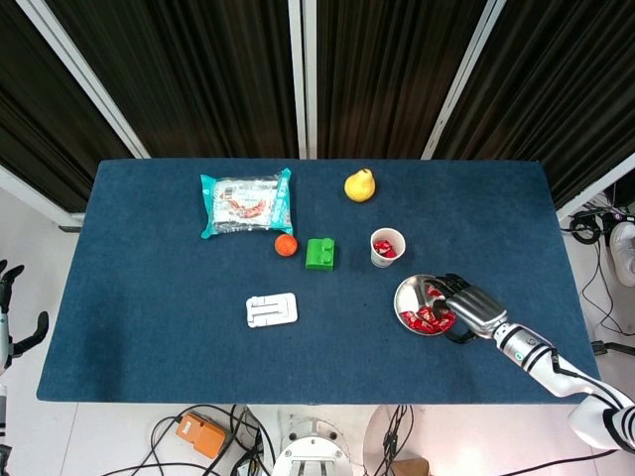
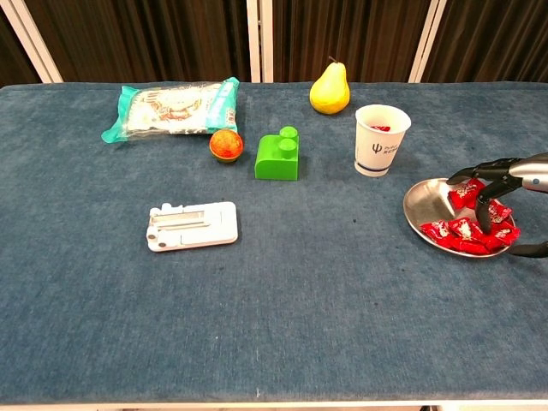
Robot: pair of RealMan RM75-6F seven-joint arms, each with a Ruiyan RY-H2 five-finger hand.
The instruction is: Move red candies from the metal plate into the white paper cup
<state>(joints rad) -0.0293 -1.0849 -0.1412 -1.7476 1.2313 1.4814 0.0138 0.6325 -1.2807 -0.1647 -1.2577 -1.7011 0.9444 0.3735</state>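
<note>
A metal plate (image 1: pixel 406 293) (image 2: pixel 423 202) lies at the table's right with several red candies (image 1: pixel 426 319) (image 2: pixel 462 229) in it. The white paper cup (image 1: pixel 387 247) (image 2: pixel 381 139) stands just behind the plate, upright, with red candy showing inside. My right hand (image 1: pixel 466 305) (image 2: pixel 501 175) hangs over the plate's right half, palm down. Its fingertips (image 2: pixel 485 205) reach down among the candies while the thumb stays apart at the plate's near right rim. No candy is visibly lifted. My left hand (image 1: pixel 10 322) shows at the far left edge, off the table, fingers apart and empty.
A yellow pear (image 1: pixel 359 185) (image 2: pixel 330 90) stands behind the cup. A green brick (image 1: pixel 319 253) (image 2: pixel 277 155), an orange ball (image 1: pixel 286 245) (image 2: pixel 226 145) and a snack bag (image 1: pixel 245 201) (image 2: pixel 171 107) lie to the left. A white stand (image 1: pixel 272 309) (image 2: pixel 191 226) lies nearer the front.
</note>
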